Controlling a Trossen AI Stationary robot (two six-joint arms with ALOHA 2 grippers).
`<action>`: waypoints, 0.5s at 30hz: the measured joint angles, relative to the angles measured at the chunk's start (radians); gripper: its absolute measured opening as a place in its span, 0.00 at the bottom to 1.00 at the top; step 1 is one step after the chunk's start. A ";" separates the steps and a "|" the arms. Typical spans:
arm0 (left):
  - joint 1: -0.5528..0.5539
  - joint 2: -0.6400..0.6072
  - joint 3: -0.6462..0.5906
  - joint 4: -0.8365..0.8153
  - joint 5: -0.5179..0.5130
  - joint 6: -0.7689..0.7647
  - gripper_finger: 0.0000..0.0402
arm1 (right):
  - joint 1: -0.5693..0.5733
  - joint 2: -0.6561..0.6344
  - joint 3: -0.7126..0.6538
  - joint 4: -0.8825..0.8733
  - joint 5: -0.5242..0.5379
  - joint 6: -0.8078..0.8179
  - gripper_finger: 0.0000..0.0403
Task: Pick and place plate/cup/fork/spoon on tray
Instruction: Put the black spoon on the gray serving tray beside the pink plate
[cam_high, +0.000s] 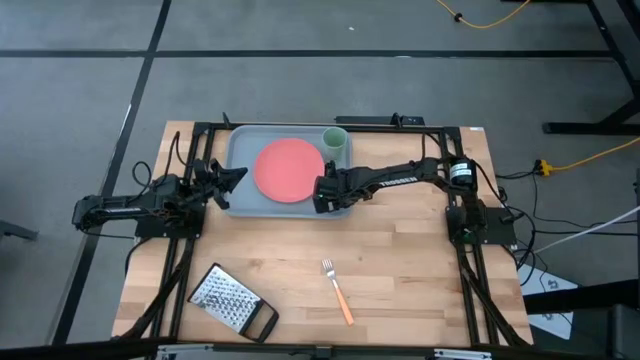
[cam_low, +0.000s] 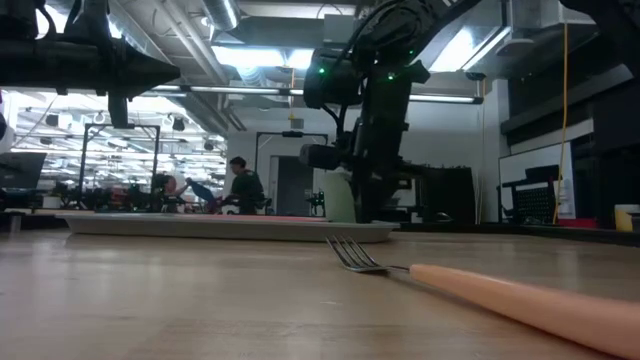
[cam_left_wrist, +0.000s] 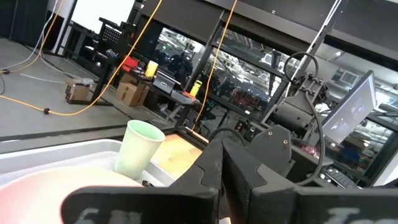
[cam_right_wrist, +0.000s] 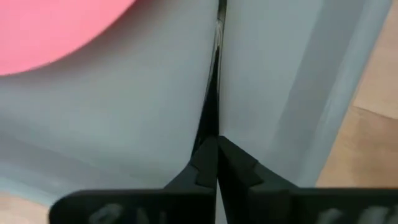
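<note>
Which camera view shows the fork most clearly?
The low view: the fork lies close, tines and orange handle large on the table. The high view shows it whole but small. Neither wrist view shows it.

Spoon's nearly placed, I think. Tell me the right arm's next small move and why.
Probably lift the right gripper: its fingers have only just shut on the spoon, which lies low over the tray floor beside the plate. The fork and the grater are still on the table.
</note>
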 joint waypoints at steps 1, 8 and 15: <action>0.000 0.000 0.000 0.000 0.000 0.000 0.00 | 0.000 0.000 0.000 -0.001 -0.005 0.000 0.02; 0.000 0.000 0.000 0.000 0.000 0.000 0.00 | 0.001 0.022 0.000 0.013 -0.019 0.001 0.01; 0.000 0.000 0.000 0.000 0.000 0.000 0.00 | 0.001 0.023 0.000 0.051 -0.022 0.000 0.01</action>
